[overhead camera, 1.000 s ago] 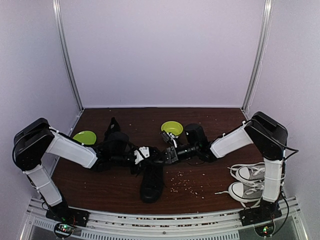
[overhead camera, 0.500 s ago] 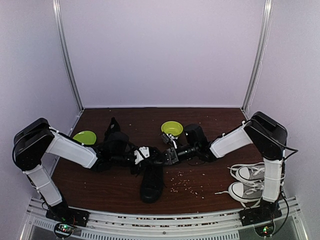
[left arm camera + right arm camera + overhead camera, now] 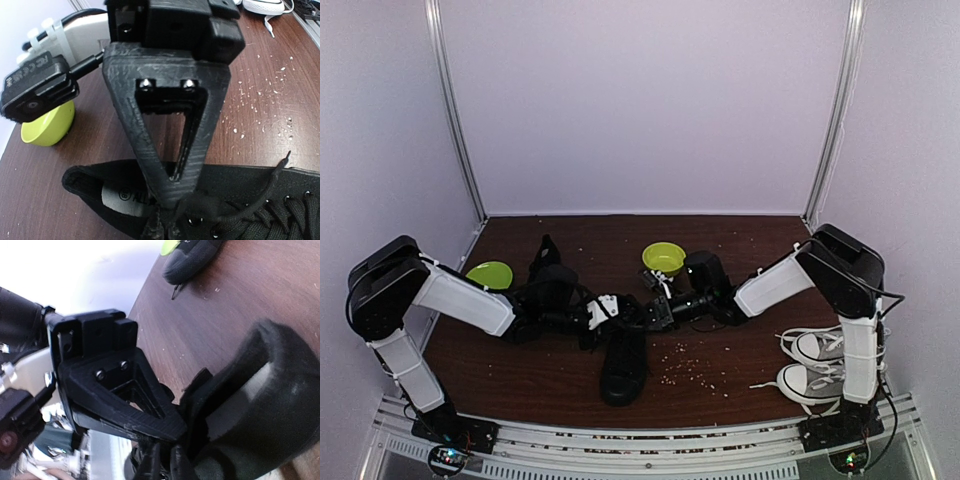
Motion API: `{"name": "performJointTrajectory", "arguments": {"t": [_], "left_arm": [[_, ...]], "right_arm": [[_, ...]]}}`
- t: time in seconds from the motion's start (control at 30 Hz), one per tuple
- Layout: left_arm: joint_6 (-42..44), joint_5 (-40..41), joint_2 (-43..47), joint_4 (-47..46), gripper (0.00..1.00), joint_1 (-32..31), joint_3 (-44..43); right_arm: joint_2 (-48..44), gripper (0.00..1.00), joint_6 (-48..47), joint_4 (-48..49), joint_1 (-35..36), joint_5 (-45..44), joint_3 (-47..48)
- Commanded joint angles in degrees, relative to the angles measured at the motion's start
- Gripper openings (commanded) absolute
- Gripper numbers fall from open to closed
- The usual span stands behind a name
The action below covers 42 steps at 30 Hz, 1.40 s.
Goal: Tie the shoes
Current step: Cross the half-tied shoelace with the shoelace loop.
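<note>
Altogether two black shoes point(image 3: 623, 368), two green bowls point(image 3: 664, 257)

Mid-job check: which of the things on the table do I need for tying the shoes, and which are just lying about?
For the job:
- black shoe at centre
- its black laces
- second black shoe, behind the left arm

Lying about:
- green bowl
- green dish
- grey-and-white sneakers
- white crumbs

Soft, even light fills the overhead view, with weak shadows on the table point(image 3: 520, 380). The right wrist view is blown out white at upper left, and its close black sneaker point(image 3: 270, 390) is blurred.
</note>
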<state>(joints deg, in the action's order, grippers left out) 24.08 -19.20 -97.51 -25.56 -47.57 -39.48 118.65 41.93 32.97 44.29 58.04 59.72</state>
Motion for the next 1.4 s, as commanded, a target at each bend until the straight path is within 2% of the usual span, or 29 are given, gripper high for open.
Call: {"name": "performJointTrajectory", "arguments": {"t": [0.0,0.13,0.23,0.37,0.5,1.0,1.2,1.3,1.37], "left_arm": [[-0.39,-0.94,-0.61,-3.22,0.0,-0.42,-0.61],[-0.37,-0.23,0.06,-3.38,0.0,-0.42,-0.2],[0.78,0.38,0.75,-2.06,0.08,-0.44,-0.36],[2.82,2.47,2.36,-0.82,0.1,-0.44,0.01],[4.82,3.05,3.47,1.06,0.19,-0.42,-0.06],[8.54,1.45,6.34,7.32,0.32,-0.42,-1.92],[9.15,1.28,5.38,8.12,0.32,-0.44,-4.24],[8.99,-0.12,4.46,8.1,0.28,-0.5,-5.65],[8.91,-0.51,4.03,8.08,0.21,-0.5,-6.1]], "right_arm": [[-0.21,0.0,-1.17,2.87,1.76,2.91,2.27],[-2.17,0.0,-3.24,0.53,0.87,1.92,1.1],[-3.32,0.0,-4.59,-1.17,0.3,1.64,0.76],[-4.48,0.0,-7.28,-4.61,0.1,1.06,0.53],[-5.83,0.0,-8.85,-6.82,-0.52,0.3,0.05],[-7.22,0.0,-11.43,-10.23,-1.4,-1.53,-0.14],[-7.2,0.0,-11.23,-9.85,-1.39,-0.93,-0.05],[-7.26,0.0,-11.09,-9.82,-1.38,-1.08,0.04],[-7.3,0.0,-11.08,-9.85,-1.4,-1.22,0.03]]}}
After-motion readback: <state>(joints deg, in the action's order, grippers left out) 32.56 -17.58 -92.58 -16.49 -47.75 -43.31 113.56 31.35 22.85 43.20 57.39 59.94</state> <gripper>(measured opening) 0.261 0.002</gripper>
